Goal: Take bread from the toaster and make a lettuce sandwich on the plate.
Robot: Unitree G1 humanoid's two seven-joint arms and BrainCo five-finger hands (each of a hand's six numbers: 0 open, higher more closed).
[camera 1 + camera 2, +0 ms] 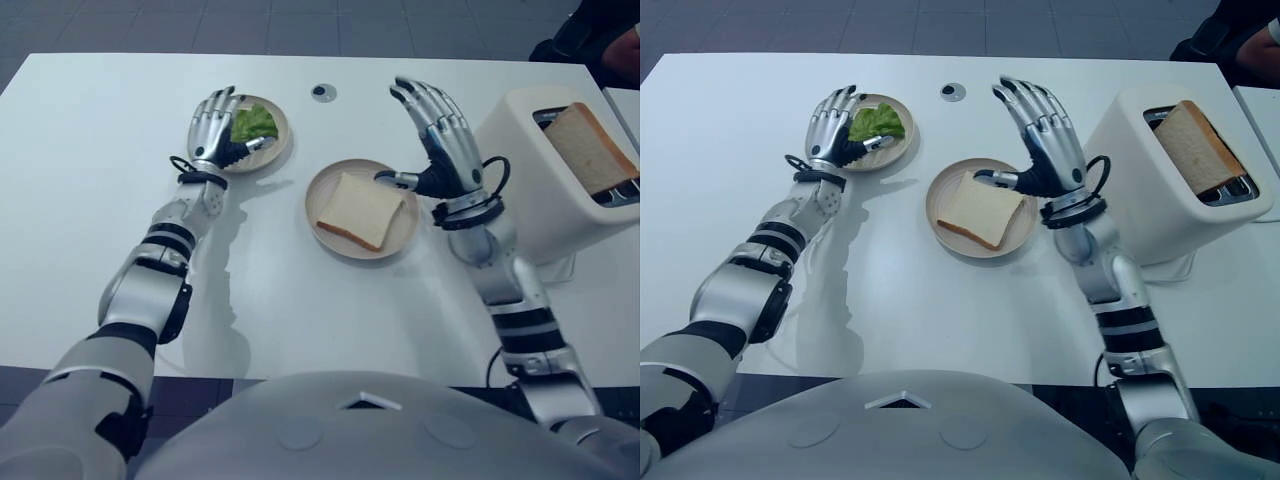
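A slice of bread (360, 209) lies flat on the tan plate (325, 190) at the table's middle. Just right of that plate my right hand (438, 135) stands upright, open, holding nothing. A white toaster (520, 190) at the far right holds a second slice of bread (588, 146) sticking up from its slot. A green lettuce leaf (254, 123) rests on a smaller plate (277, 143) at the back left. My left hand (214, 128) is at that plate's left edge, thumb clear of the leaf, fingers spread and not closed on it.
A small round dark fitting (323, 93) is set into the white table (90, 150) behind the plates. A flat white sheet shows at the toaster's front base. A dark-clad person sits beyond the table's far right corner.
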